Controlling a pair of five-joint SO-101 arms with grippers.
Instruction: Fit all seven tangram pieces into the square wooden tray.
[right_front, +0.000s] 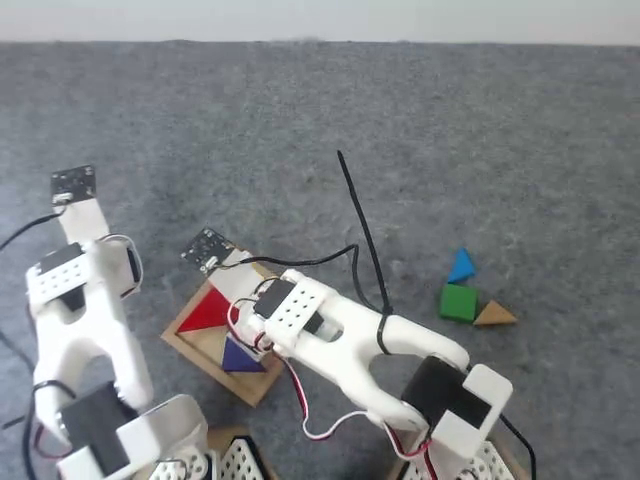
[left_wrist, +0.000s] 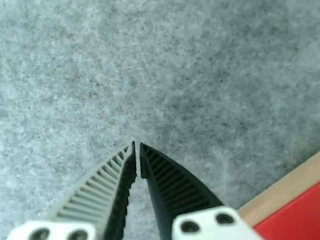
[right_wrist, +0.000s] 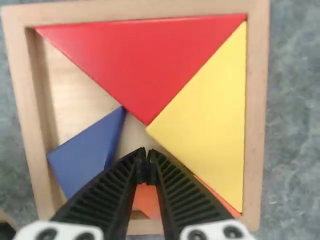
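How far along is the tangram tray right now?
Done: red triangle, yellow triangle, navy piece and orange piece lie in the tray. In hand: nothing; right claw is shut above the orange piece, left claw shut over carpet. Left: light blue triangle, green square, tan triangle outside.

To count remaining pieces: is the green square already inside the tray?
No, the green square lies on the carpet, apart from the tray.
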